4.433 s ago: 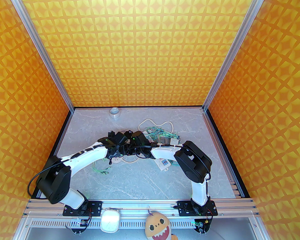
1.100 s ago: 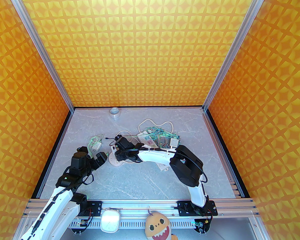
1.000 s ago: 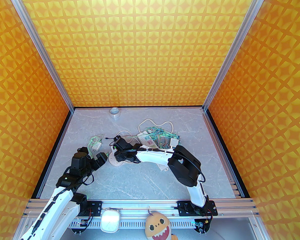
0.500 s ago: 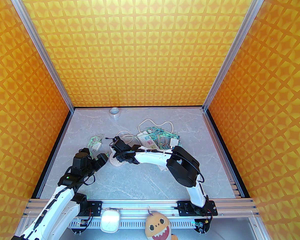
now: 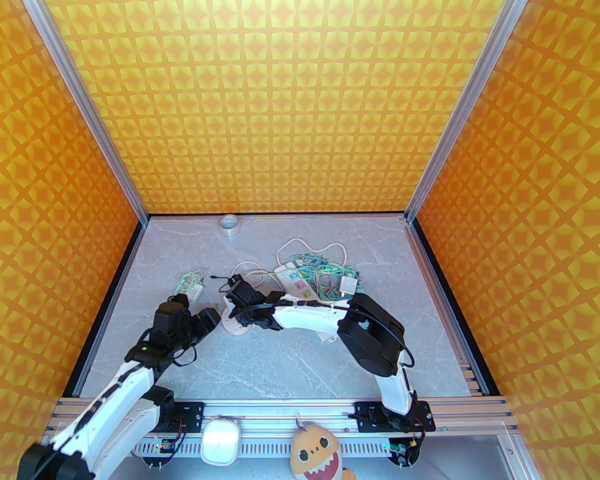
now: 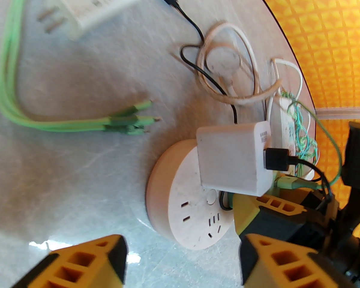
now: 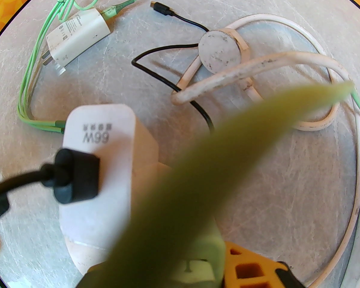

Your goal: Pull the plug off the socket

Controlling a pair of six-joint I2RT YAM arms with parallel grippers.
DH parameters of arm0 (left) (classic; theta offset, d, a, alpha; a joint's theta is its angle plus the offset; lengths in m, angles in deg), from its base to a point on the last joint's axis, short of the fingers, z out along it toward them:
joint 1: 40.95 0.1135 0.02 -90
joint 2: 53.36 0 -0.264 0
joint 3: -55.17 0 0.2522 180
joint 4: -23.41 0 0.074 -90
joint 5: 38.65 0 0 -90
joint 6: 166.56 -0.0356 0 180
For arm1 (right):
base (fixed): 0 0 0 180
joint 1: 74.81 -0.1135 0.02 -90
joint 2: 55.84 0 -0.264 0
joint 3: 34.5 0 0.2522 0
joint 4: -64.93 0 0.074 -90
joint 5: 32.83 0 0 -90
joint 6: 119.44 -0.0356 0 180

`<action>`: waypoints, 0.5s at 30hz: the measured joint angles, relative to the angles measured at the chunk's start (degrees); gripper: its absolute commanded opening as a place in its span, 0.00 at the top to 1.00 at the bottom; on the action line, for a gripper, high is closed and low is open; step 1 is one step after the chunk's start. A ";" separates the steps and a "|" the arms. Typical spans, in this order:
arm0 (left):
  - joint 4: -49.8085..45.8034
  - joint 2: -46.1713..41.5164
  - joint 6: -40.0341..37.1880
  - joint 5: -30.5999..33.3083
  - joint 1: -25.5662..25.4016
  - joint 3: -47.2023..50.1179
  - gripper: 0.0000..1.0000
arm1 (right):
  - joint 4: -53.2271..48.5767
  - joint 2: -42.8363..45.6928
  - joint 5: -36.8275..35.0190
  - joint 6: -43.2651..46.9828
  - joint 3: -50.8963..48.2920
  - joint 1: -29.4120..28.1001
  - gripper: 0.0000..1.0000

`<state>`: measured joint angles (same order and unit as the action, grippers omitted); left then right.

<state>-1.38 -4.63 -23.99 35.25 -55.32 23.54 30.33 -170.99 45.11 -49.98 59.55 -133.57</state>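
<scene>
The plug [image 6: 232, 157], a white charger block, stands in the round socket [image 6: 186, 211] left of centre on the table [image 5: 290, 358], the right gripper [image 5: 237, 313] at the socket's right edge, grip unreadable, apparently steadying it, while the left gripper [image 6: 183, 246], jaws parted and empty, faces it from the left side.

Both arms reach forward and bend inward, so the grippers are close together. The left gripper [image 6: 183, 241] sits low with its jaws apart. The right gripper [image 5: 232, 314] points down, its grip unclear.
</scene>
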 measured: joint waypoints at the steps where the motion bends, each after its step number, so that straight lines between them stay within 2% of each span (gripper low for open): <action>1: 0.87 0.92 0.11 -0.09 -0.48 0.02 0.40 | -0.04 0.02 0.00 0.00 0.00 0.00 0.74; 4: 4.15 4.13 0.15 -0.37 -1.73 0.11 0.41 | -0.11 0.02 0.02 -0.17 0.00 0.00 0.74; 7: 7.23 7.87 0.35 -0.48 -2.23 0.11 0.50 | -0.24 0.07 0.02 -0.20 0.00 0.00 0.74; 15: 11.82 17.86 0.39 -0.13 -4.57 0.09 0.53 | -0.44 0.11 0.00 -0.20 0.00 0.00 0.74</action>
<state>10.44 13.22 -23.59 35.12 -59.89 23.63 29.89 -170.89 45.11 -50.17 59.55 -133.57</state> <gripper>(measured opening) 0.490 0.301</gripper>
